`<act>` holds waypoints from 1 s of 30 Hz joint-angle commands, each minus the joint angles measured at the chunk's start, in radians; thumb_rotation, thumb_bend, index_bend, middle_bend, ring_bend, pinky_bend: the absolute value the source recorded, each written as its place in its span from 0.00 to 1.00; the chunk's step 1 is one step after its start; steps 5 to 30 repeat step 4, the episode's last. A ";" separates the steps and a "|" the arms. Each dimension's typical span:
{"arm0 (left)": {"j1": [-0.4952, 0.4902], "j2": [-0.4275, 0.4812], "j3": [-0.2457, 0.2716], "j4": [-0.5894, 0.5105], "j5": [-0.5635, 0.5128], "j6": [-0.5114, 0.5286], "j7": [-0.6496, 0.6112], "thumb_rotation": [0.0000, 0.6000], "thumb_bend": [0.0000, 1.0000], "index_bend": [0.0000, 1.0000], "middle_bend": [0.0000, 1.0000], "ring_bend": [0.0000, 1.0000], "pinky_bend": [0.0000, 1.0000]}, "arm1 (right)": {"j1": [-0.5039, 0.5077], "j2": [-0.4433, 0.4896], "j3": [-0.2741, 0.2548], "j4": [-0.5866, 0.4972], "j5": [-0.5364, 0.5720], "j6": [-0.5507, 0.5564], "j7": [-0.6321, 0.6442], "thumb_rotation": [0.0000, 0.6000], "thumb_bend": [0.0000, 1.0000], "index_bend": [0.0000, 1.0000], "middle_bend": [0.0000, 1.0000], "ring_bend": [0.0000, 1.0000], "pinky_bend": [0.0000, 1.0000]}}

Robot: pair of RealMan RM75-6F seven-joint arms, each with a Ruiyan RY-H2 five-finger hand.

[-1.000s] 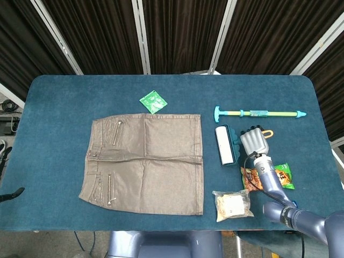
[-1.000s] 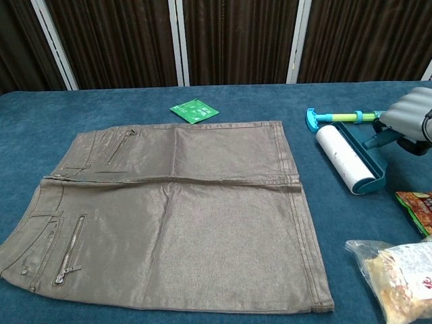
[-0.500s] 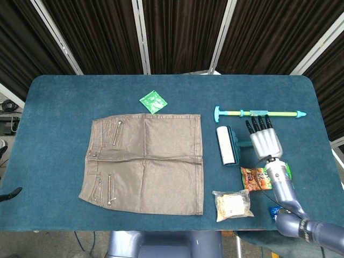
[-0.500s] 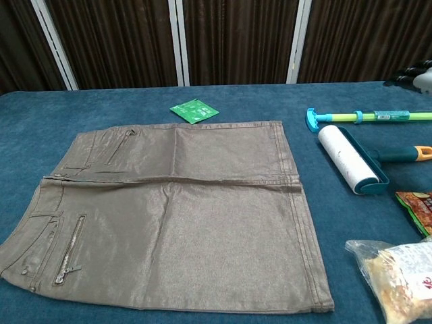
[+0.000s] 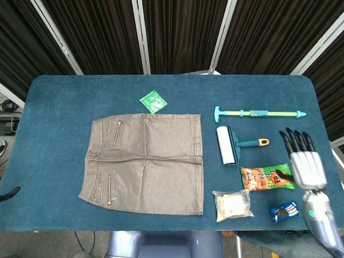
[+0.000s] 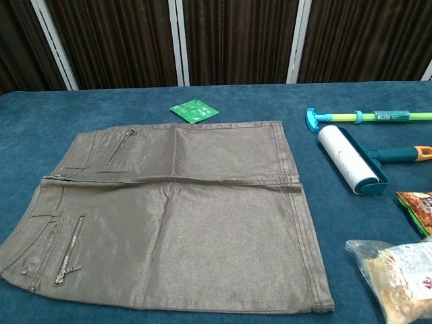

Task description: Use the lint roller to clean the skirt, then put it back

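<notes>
A shiny brown skirt (image 5: 145, 161) (image 6: 175, 212) lies flat on the blue table. Just to its right lies the lint roller (image 5: 227, 145) (image 6: 351, 159), with a white roll in a teal frame and a teal handle ending in orange, with nothing touching it. My right hand (image 5: 303, 161) hovers near the table's right edge, well to the right of the roller, fingers spread and holding nothing. It shows only in the head view. My left hand just shows at the left edge of the head view.
A long teal and green rod (image 5: 258, 113) (image 6: 364, 116) lies behind the roller. An orange-green snack bag (image 5: 267, 177), a clear bag of food (image 5: 232, 204) (image 6: 395, 277) and a small blue packet (image 5: 284, 211) sit at the front right. A green sachet (image 5: 153, 100) (image 6: 194, 110) lies behind the skirt.
My right hand let go of the lint roller's handle, opened, and drew back to the right and toward the front edge. The roller stayed where it lies.
</notes>
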 commanded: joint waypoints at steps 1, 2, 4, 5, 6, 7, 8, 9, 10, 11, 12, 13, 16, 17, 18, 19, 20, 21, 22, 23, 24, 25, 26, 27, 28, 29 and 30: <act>0.003 0.008 0.005 0.001 0.009 0.002 -0.018 1.00 0.00 0.00 0.00 0.00 0.00 | -0.054 0.037 -0.025 -0.034 -0.052 0.046 0.038 1.00 0.00 0.00 0.00 0.00 0.00; 0.005 0.011 0.006 0.001 0.012 0.004 -0.023 1.00 0.00 0.00 0.00 0.00 0.00 | -0.061 0.040 -0.026 -0.036 -0.058 0.051 0.040 1.00 0.00 0.00 0.00 0.00 0.00; 0.008 0.015 0.008 0.000 0.018 0.009 -0.027 1.00 0.00 0.00 0.00 0.00 0.00 | -0.073 0.050 -0.027 -0.045 -0.071 0.057 0.042 1.00 0.00 0.00 0.00 0.00 0.00; 0.008 0.015 0.008 0.000 0.018 0.009 -0.027 1.00 0.00 0.00 0.00 0.00 0.00 | -0.073 0.050 -0.027 -0.045 -0.071 0.057 0.042 1.00 0.00 0.00 0.00 0.00 0.00; 0.008 0.015 0.008 0.000 0.018 0.009 -0.027 1.00 0.00 0.00 0.00 0.00 0.00 | -0.073 0.050 -0.027 -0.045 -0.071 0.057 0.042 1.00 0.00 0.00 0.00 0.00 0.00; 0.008 0.015 0.008 0.000 0.018 0.009 -0.027 1.00 0.00 0.00 0.00 0.00 0.00 | -0.073 0.050 -0.027 -0.045 -0.071 0.057 0.042 1.00 0.00 0.00 0.00 0.00 0.00; 0.008 0.015 0.008 0.000 0.018 0.009 -0.027 1.00 0.00 0.00 0.00 0.00 0.00 | -0.073 0.050 -0.027 -0.045 -0.071 0.057 0.042 1.00 0.00 0.00 0.00 0.00 0.00; 0.008 0.015 0.008 0.000 0.018 0.009 -0.027 1.00 0.00 0.00 0.00 0.00 0.00 | -0.073 0.050 -0.027 -0.045 -0.071 0.057 0.042 1.00 0.00 0.00 0.00 0.00 0.00; 0.008 0.015 0.008 0.000 0.018 0.009 -0.027 1.00 0.00 0.00 0.00 0.00 0.00 | -0.073 0.050 -0.027 -0.045 -0.071 0.057 0.042 1.00 0.00 0.00 0.00 0.00 0.00; 0.008 0.015 0.008 0.000 0.018 0.009 -0.027 1.00 0.00 0.00 0.00 0.00 0.00 | -0.073 0.050 -0.027 -0.045 -0.071 0.057 0.042 1.00 0.00 0.00 0.00 0.00 0.00; 0.008 0.015 0.008 0.000 0.018 0.009 -0.027 1.00 0.00 0.00 0.00 0.00 0.00 | -0.073 0.050 -0.027 -0.045 -0.071 0.057 0.042 1.00 0.00 0.00 0.00 0.00 0.00; 0.008 0.015 0.008 0.000 0.018 0.009 -0.027 1.00 0.00 0.00 0.00 0.00 0.00 | -0.073 0.050 -0.027 -0.045 -0.071 0.057 0.042 1.00 0.00 0.00 0.00 0.00 0.00; 0.008 0.015 0.008 0.000 0.018 0.009 -0.027 1.00 0.00 0.00 0.00 0.00 0.00 | -0.073 0.050 -0.027 -0.045 -0.071 0.057 0.042 1.00 0.00 0.00 0.00 0.00 0.00; 0.008 0.015 0.008 0.000 0.018 0.009 -0.027 1.00 0.00 0.00 0.00 0.00 0.00 | -0.073 0.050 -0.027 -0.045 -0.071 0.057 0.042 1.00 0.00 0.00 0.00 0.00 0.00; 0.008 0.015 0.008 0.000 0.018 0.009 -0.027 1.00 0.00 0.00 0.00 0.00 0.00 | -0.073 0.050 -0.027 -0.045 -0.071 0.057 0.042 1.00 0.00 0.00 0.00 0.00 0.00; 0.008 0.015 0.008 0.000 0.018 0.009 -0.027 1.00 0.00 0.00 0.00 0.00 0.00 | -0.073 0.050 -0.027 -0.045 -0.071 0.057 0.042 1.00 0.00 0.00 0.00 0.00 0.00; 0.008 0.015 0.008 0.000 0.018 0.009 -0.027 1.00 0.00 0.00 0.00 0.00 0.00 | -0.073 0.050 -0.027 -0.045 -0.071 0.057 0.042 1.00 0.00 0.00 0.00 0.00 0.00; 0.008 0.015 0.008 0.000 0.018 0.009 -0.027 1.00 0.00 0.00 0.00 0.00 0.00 | -0.073 0.050 -0.027 -0.045 -0.071 0.057 0.042 1.00 0.00 0.00 0.00 0.00 0.00; 0.008 0.015 0.008 0.000 0.018 0.009 -0.027 1.00 0.00 0.00 0.00 0.00 0.00 | -0.073 0.050 -0.027 -0.045 -0.071 0.057 0.042 1.00 0.00 0.00 0.00 0.00 0.00; 0.008 0.015 0.008 0.000 0.018 0.009 -0.027 1.00 0.00 0.00 0.00 0.00 0.00 | -0.073 0.050 -0.027 -0.045 -0.071 0.057 0.042 1.00 0.00 0.00 0.00 0.00 0.00; 0.008 0.015 0.008 0.000 0.018 0.009 -0.027 1.00 0.00 0.00 0.00 0.00 0.00 | -0.073 0.050 -0.027 -0.045 -0.071 0.057 0.042 1.00 0.00 0.00 0.00 0.00 0.00; 0.008 0.015 0.008 0.000 0.018 0.009 -0.027 1.00 0.00 0.00 0.00 0.00 0.00 | -0.073 0.050 -0.027 -0.045 -0.071 0.057 0.042 1.00 0.00 0.00 0.00 0.00 0.00; 0.008 0.015 0.008 0.000 0.018 0.009 -0.027 1.00 0.00 0.00 0.00 0.00 0.00 | -0.073 0.050 -0.027 -0.045 -0.071 0.057 0.042 1.00 0.00 0.00 0.00 0.00 0.00; 0.008 0.015 0.008 0.000 0.018 0.009 -0.027 1.00 0.00 0.00 0.00 0.00 0.00 | -0.073 0.050 -0.027 -0.045 -0.071 0.057 0.042 1.00 0.00 0.00 0.00 0.00 0.00; 0.008 0.015 0.008 0.000 0.018 0.009 -0.027 1.00 0.00 0.00 0.00 0.00 0.00 | -0.073 0.050 -0.027 -0.045 -0.071 0.057 0.042 1.00 0.00 0.00 0.00 0.00 0.00; 0.008 0.015 0.008 0.000 0.018 0.009 -0.027 1.00 0.00 0.00 0.00 0.00 0.00 | -0.073 0.050 -0.027 -0.045 -0.071 0.057 0.042 1.00 0.00 0.00 0.00 0.00 0.00; 0.008 0.015 0.008 0.000 0.018 0.009 -0.027 1.00 0.00 0.00 0.00 0.00 0.00 | -0.073 0.050 -0.027 -0.045 -0.071 0.057 0.042 1.00 0.00 0.00 0.00 0.00 0.00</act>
